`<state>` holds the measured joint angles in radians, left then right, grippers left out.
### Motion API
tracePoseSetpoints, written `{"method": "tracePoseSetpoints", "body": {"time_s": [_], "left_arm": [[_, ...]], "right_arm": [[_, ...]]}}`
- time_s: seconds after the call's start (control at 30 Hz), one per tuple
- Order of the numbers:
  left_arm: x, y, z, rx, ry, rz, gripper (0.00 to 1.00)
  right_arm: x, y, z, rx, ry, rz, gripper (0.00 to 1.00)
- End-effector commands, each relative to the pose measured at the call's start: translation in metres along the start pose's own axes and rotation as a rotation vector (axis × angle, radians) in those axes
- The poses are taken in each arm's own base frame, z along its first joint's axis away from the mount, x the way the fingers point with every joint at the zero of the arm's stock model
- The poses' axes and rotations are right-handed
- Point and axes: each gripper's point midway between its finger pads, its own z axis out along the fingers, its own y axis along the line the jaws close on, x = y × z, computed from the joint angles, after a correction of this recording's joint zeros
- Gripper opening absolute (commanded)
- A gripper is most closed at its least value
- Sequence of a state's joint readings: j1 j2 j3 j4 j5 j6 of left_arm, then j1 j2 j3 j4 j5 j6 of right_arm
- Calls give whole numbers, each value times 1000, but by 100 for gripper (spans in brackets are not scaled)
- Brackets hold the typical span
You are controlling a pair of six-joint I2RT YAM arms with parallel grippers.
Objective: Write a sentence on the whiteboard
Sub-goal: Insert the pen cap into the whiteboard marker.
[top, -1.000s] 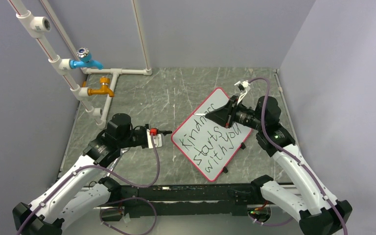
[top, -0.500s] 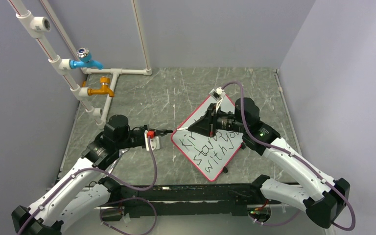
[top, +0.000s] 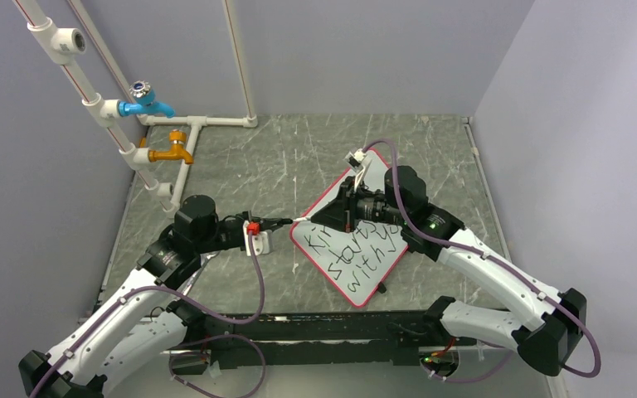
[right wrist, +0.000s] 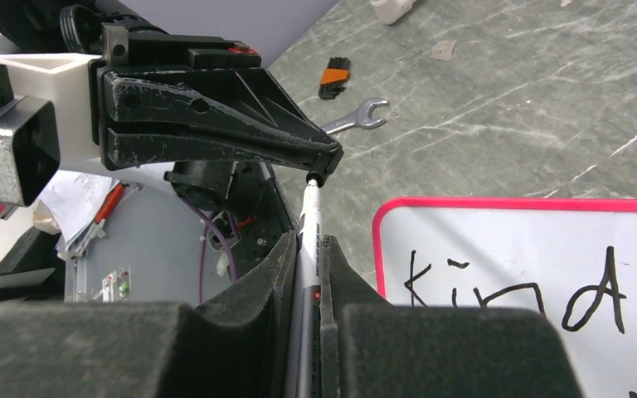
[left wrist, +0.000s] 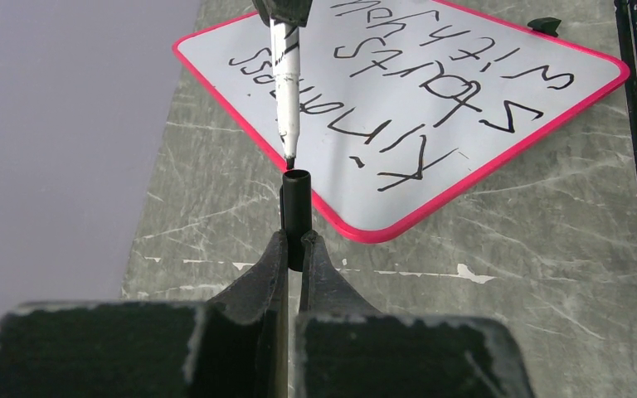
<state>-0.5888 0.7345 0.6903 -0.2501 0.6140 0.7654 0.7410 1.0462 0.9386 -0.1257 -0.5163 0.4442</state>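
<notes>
The whiteboard (top: 336, 269) lies tilted on the table, red-rimmed, with the sentence (top: 363, 249) in black letters; my right arm covers its upper part. In the left wrist view the whiteboard (left wrist: 357, 195) and sentence (left wrist: 431, 91) appear upside down. My left gripper (top: 286, 221) is shut on a black marker cap (left wrist: 296, 207), just off the board's left corner. My right gripper (top: 319, 217) is shut on a white marker (left wrist: 284, 83) whose tip meets the cap's mouth. From the right wrist view the marker (right wrist: 308, 215) points at the left gripper (right wrist: 323, 170), beside the whiteboard (right wrist: 498, 240).
White pipes carrying a blue tap (top: 145, 104) and an orange tap (top: 170, 153) stand at the back left. A wrench (right wrist: 352, 118) and a small orange-black part (right wrist: 333, 79) lie on the marble table. A black clip (top: 380, 288) sits at the board's near edge. Walls close in on both sides.
My right arm has swung left across the board, bringing the marker tip up to the cap. My left gripper has stayed in place with the cap.
</notes>
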Motion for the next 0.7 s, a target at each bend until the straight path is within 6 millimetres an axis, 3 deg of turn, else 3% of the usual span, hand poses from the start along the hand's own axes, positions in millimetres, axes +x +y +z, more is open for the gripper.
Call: {"method": "tracePoseSetpoints", "body": {"time_s": [0.0, 0.67], "left_arm": [[-13, 0, 0, 4, -54, 17, 0], [-12, 3, 0, -11, -48, -7, 0]], "right_arm": [[-27, 11, 0, -8, -69, -62, 0], [-21, 7, 6, 7, -51, -54, 0]]}}
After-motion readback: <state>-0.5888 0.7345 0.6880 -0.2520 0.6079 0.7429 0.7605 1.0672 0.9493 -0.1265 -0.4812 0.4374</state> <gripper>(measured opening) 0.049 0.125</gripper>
